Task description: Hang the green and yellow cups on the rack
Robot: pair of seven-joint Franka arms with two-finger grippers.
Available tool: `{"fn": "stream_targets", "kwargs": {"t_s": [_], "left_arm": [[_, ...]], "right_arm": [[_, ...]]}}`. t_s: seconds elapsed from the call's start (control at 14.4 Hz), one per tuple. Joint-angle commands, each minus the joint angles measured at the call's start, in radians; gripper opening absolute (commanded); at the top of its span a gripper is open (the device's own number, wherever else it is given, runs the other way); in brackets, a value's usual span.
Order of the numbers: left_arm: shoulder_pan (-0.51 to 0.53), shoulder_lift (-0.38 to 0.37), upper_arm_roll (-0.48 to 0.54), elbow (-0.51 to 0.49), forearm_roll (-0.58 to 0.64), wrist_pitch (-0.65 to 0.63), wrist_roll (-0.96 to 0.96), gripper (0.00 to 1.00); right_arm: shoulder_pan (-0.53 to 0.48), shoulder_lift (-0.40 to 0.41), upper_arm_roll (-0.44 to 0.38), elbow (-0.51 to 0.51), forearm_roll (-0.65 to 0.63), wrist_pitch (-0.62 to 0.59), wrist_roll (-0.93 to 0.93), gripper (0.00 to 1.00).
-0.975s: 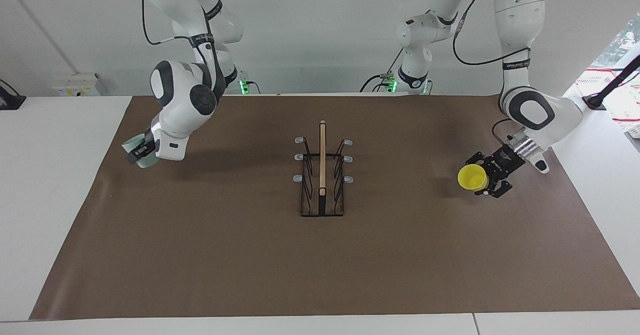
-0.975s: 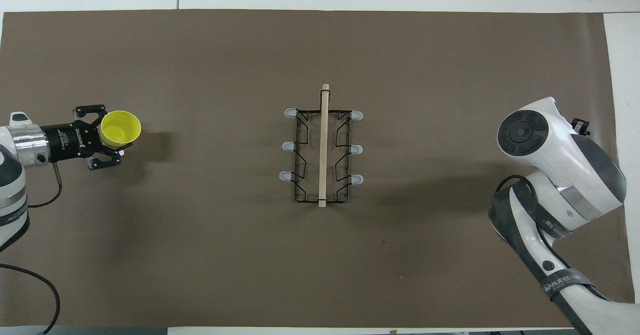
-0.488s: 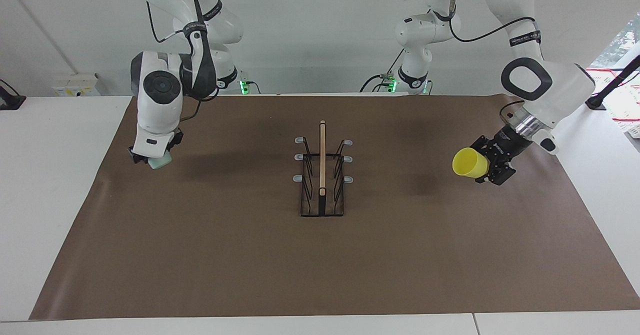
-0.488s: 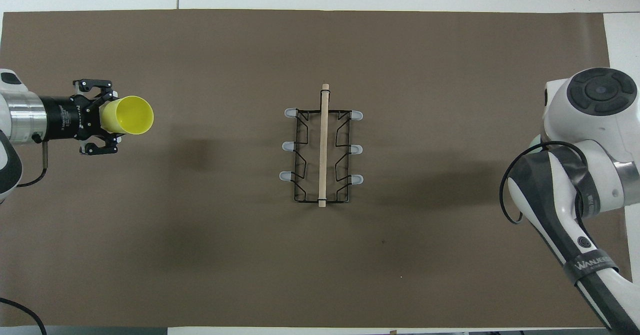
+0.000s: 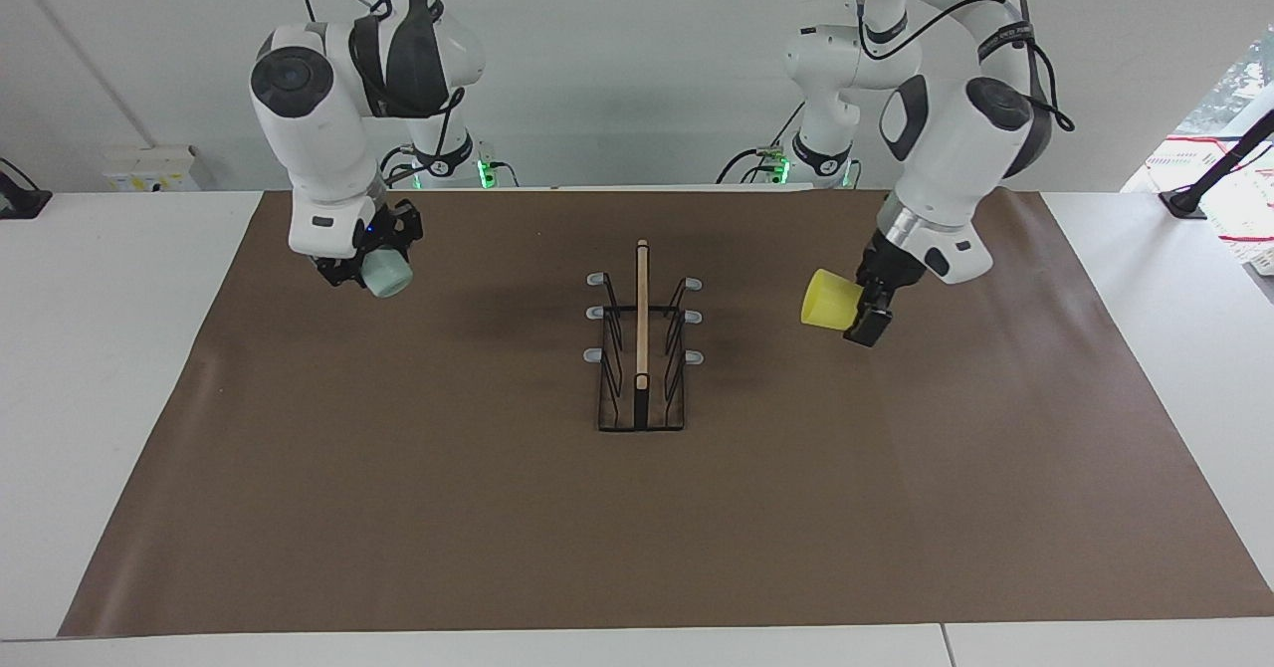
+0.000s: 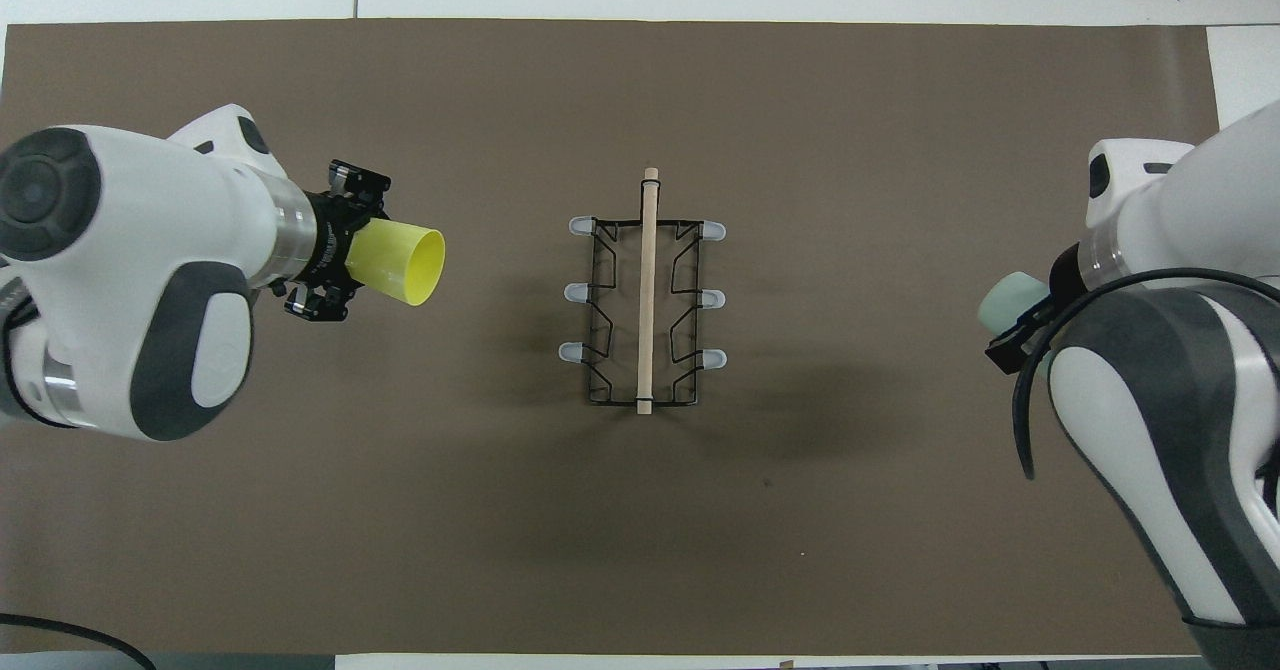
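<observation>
Right end effector [image 5: 350, 267] clamped on green cup [image 5: 386, 272], now lifted and swung inward from the worktop's [image 5: 398, 508] edge, over the brown mat toward the rack. Rack [image 5: 642, 348] at centre, all prongs bare. Left end effector [image 5: 868, 311] clamped on yellow cup [image 5: 830, 301], carried much closer to the rack, mouth turned toward it. Hanging likely next.

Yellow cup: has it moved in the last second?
Yes. The yellow cup, gripped by the left gripper, has been carried through the air toward the rack, closing much of the gap in the facing view.
</observation>
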Motion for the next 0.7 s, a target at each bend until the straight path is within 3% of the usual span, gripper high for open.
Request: {"fn": "stream_targets", "kwargs": {"t_s": [0.0,0.21,0.42,0.63], "left_arm": [[-0.143,-0.037,0.017,-0.028,0.216,-0.023,-0.203,0.0],[-0.275,-0.029,0.015,-0.031,0.448,-0.097,-0.428,0.0],[-0.372,-0.014,0.015,-0.031,0.574,-0.169,-0.538,0.0],[-0.435,0.022,0.014,-0.03,0.692,-0.192,-0.667,0.0]], "right_arm": [[-0.044,-0.073,-0.014,-0.02,0.217,-0.023,-0.035,0.0],[-0.114,-0.104,-0.019,-0.052,0.509,-0.022,-0.164,0.0],[-0.183,-0.128,-0.019,-0.1,0.744,-0.026,-0.292,0.0],[-0.229,-0.186,-0.02,-0.213,0.961,-0.014,-0.38,0.0]]}}
